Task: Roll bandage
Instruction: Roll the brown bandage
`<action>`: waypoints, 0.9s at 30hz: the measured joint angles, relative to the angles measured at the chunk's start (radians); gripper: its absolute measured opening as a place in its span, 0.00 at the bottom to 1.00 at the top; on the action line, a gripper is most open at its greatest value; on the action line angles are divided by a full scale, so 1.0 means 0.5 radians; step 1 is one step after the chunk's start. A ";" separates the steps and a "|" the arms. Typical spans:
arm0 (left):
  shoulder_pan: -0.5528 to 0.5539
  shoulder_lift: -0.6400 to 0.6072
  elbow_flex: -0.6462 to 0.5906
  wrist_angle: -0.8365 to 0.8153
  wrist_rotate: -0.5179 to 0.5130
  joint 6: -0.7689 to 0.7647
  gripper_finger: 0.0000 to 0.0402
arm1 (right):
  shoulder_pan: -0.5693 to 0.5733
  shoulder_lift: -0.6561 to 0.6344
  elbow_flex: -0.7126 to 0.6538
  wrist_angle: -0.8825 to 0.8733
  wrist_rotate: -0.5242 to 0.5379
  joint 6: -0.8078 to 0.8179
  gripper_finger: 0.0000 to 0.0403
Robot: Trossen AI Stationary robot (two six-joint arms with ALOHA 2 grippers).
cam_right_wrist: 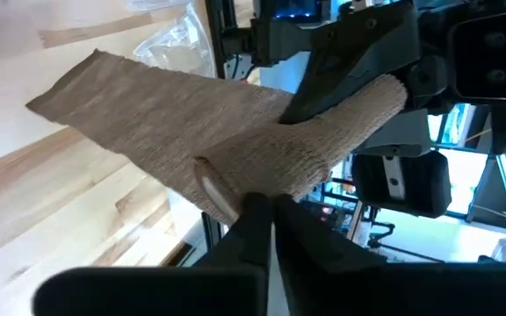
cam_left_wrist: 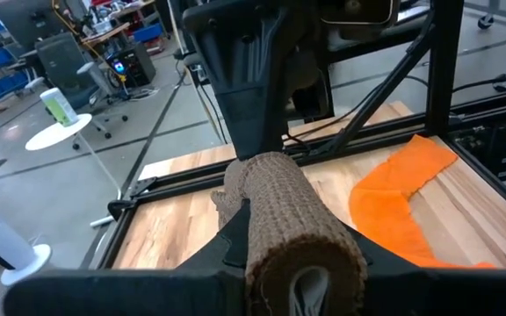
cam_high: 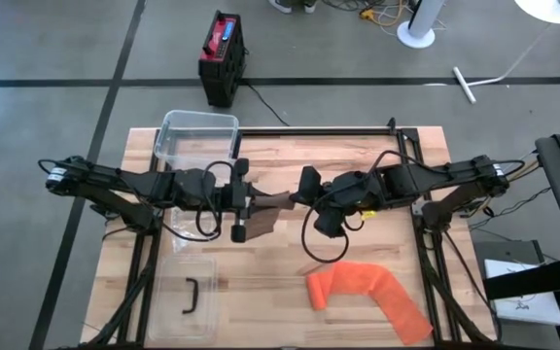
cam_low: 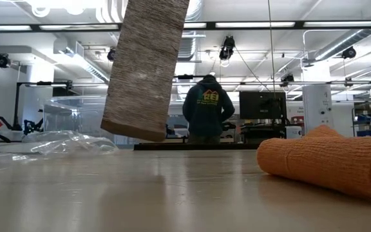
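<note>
A brown bandage [cam_high: 272, 208] is held above the table's middle between my two grippers. Part of it is rolled into a thick roll [cam_left_wrist: 288, 219]. Its free strip [cam_low: 144, 71] hangs down, its lower end clear of the table. My left gripper [cam_high: 244, 201] comes from the table's left and is shut on one end of the roll. My right gripper [cam_high: 304, 188] comes from the right and is shut on the other end. An orange bandage [cam_high: 367, 292] lies loose on the table near the front right. My left gripper holds the roll's left end [cam_left_wrist: 275, 263] between its two fingers [cam_left_wrist: 234, 241], one on each side. The fingers come level from the table's left and lie along the roll. The roll is lifted clear of the table. My right gripper pinches the roll's right end [cam_right_wrist: 235, 180] between its shut fingers [cam_right_wrist: 255, 215], coming level from the table's right. The free strip [cam_right_wrist: 121, 96] spreads away below the roll and hangs slack, clear of the table.
A clear plastic box [cam_high: 197, 136] stands at the table's far left. A clear lid with a black handle [cam_high: 189, 295] lies at the front left. A black frame [cam_high: 319, 131] borders the table. A person [cam_low: 206, 109] stands in the room beyond.
</note>
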 joint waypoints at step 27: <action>-0.005 0.003 -0.003 -0.006 0.018 -0.013 0.13 | 0.044 -0.067 -0.001 -0.111 -0.004 0.285 0.05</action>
